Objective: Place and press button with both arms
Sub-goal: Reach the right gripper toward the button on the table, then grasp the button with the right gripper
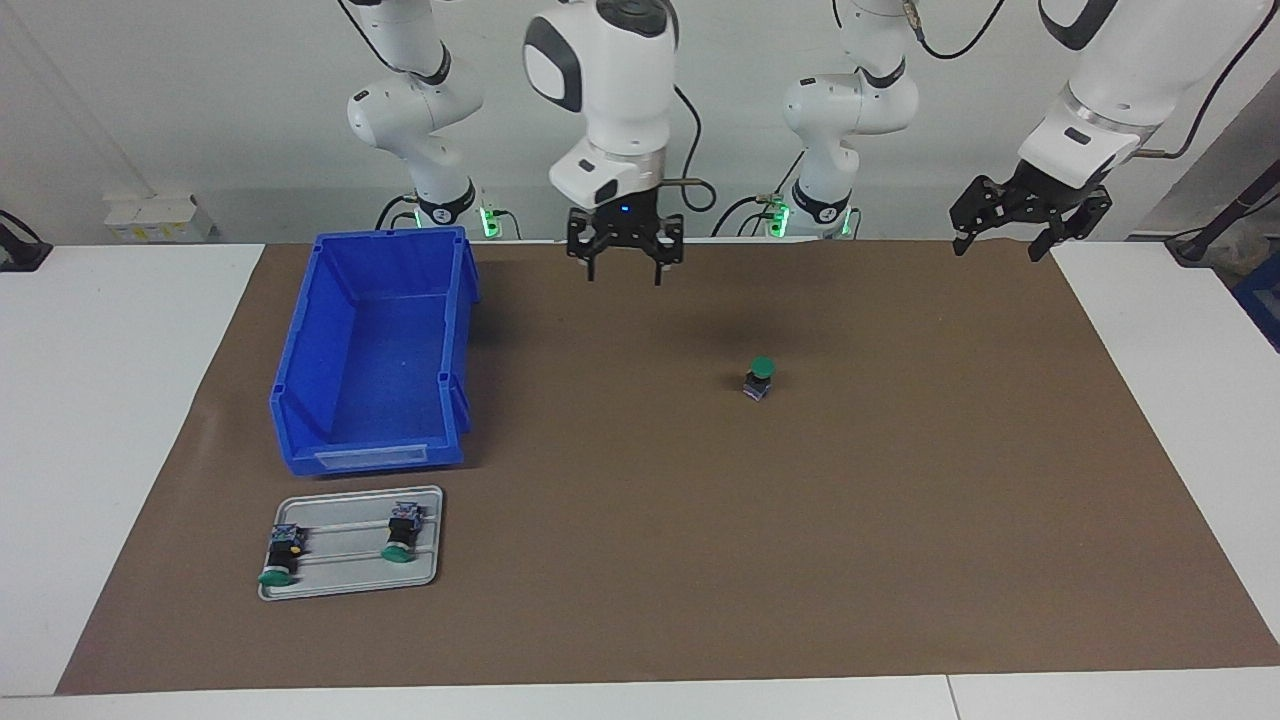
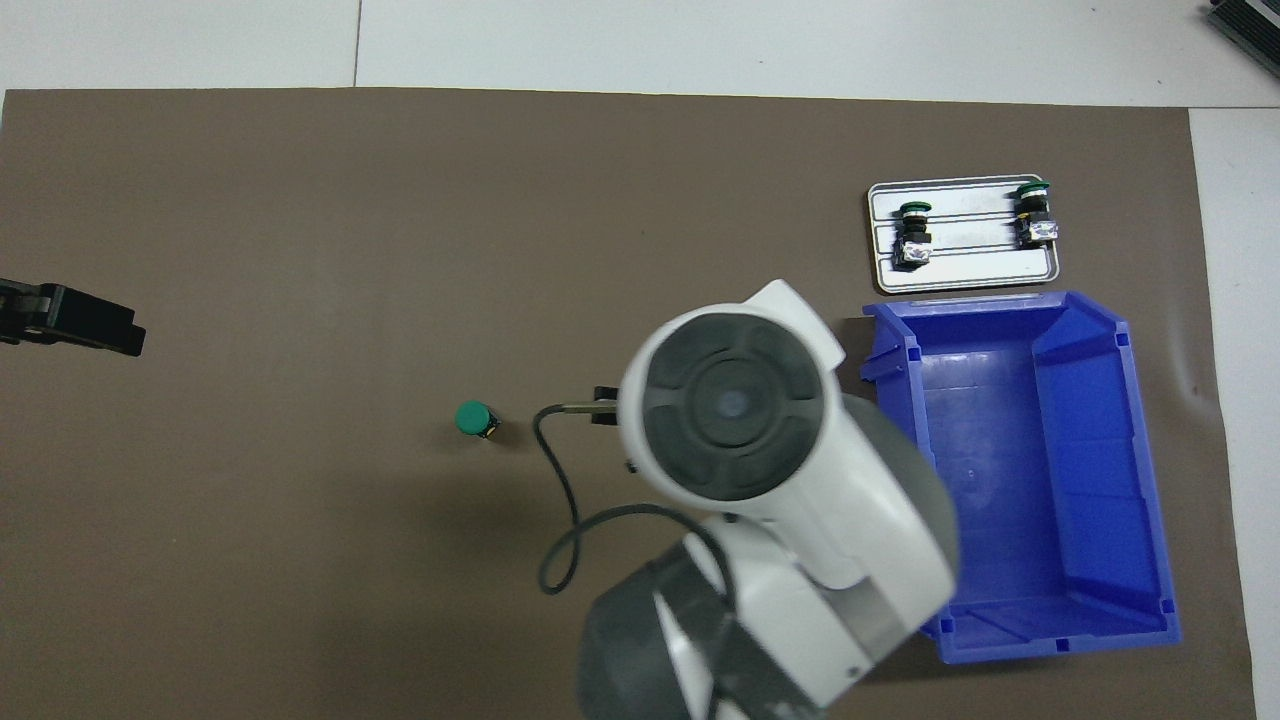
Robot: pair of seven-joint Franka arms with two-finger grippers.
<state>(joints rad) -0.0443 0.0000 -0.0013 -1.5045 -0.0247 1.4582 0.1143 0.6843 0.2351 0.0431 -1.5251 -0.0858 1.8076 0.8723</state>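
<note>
The button [image 1: 761, 377] is standing upright on the brown mat [image 1: 900, 560], green cap up, near the middle of the table and well apart from every other thing. It appears already placed, so the press is judged to be the step in hand.

The right gripper [image 1: 623, 262] is held in the air over the mat, between the blue bin [image 1: 372, 350] and the button, with its fingers spread wide and nothing between them. The left gripper [image 1: 1030, 215] is raised over the left arm's end of the table, also opened wide and empty (in the overhead view only its tip is seen at the edge).

For a good press, the cap should be approached straight from above, so that the force goes down through the body and the button is not tipped over. The fingers would better be closed first, to give one firm contact point. Since the body is small and light, it could be steadied by the other gripper at its black base.

On the grey tray [image 1: 350, 585], farther from the robots than the bin, two similar buttons [image 1: 283, 552] are lying on their sides and should be left untouched.
</note>
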